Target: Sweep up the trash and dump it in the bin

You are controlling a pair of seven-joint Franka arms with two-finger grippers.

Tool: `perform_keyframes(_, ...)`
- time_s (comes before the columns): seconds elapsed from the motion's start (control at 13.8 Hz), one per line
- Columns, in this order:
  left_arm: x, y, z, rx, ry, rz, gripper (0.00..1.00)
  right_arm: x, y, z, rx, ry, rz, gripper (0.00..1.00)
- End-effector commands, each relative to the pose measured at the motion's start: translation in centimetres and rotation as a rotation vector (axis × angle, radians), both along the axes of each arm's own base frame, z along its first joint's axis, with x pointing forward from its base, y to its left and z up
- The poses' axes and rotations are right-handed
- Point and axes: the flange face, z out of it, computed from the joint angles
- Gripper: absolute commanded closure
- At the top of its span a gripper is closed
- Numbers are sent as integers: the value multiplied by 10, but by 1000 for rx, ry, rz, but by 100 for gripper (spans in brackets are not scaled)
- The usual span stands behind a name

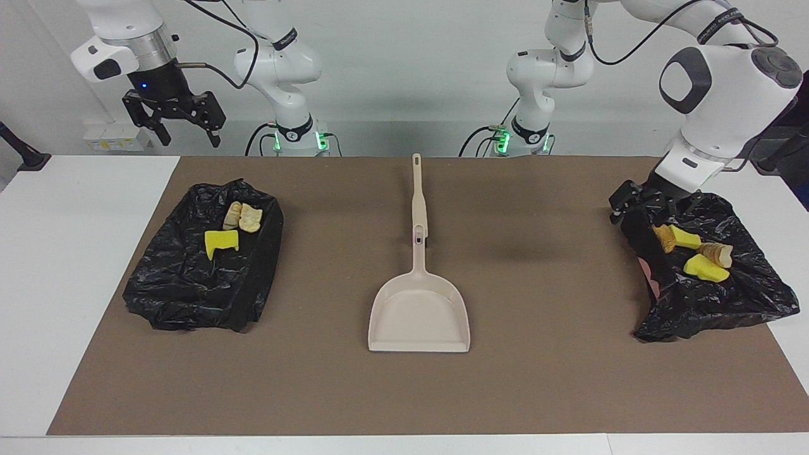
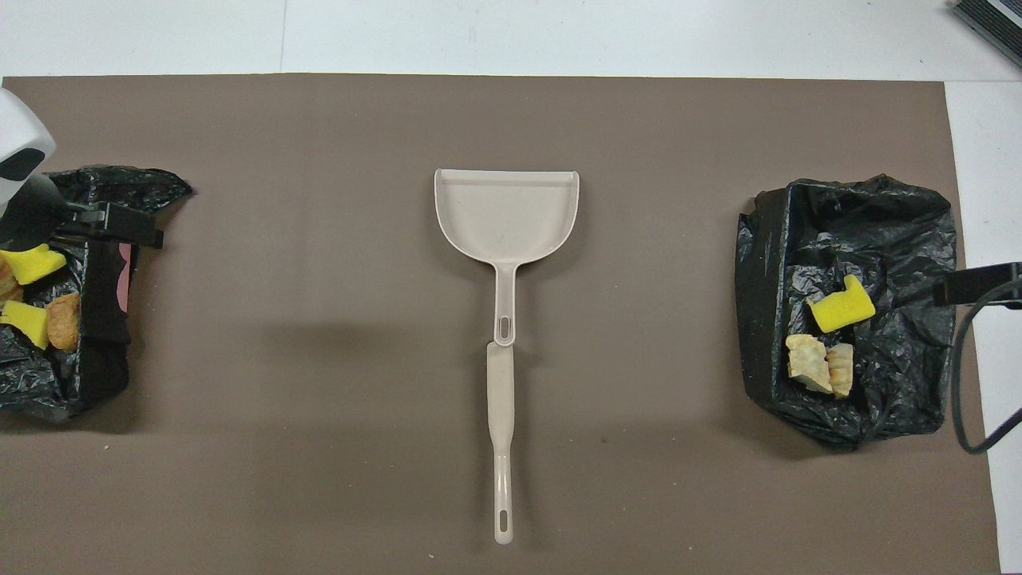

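The trash lies in two bins lined with black bags. The bin at the right arm's end holds a yellow sponge chunk and bread pieces; it also shows in the overhead view. The bin at the left arm's end holds yellow chunks and bread pieces. My left gripper is raised above that bin's rim, on the side toward the table's middle. My right gripper is open and empty, raised near the other bin.
A beige dustpan lies empty in the middle of the brown mat. A beige brush lies in line with its handle, nearer to the robots. The white table shows around the mat.
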Motion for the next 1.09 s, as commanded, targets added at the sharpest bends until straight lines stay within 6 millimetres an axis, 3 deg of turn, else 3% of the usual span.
perform_keyframes(0.0, -24, -5, 40, 38, 7, -36, 0, -4, -3, 1, 3, 0, 30, 0)
perform_keyframes(0.29, -40, 2, 52, 36, 26, -51, 0, -4, -3, 1, 3, 1, 30, 0)
perform_keyframes(0.58, -43, 5, 56, 40, 72, -67, 0, -4, -3, 1, 3, 0, 30, 0)
perform_keyframes(0.72, -44, 6, 70, 60, 89, -71, 0, -4, -3, 1, 3, 0, 30, 0)
perform_keyframes(1.01, -43, 4, 69, 92, 93, -80, 0, -4, -3, 1, 3, 0, 30, 0)
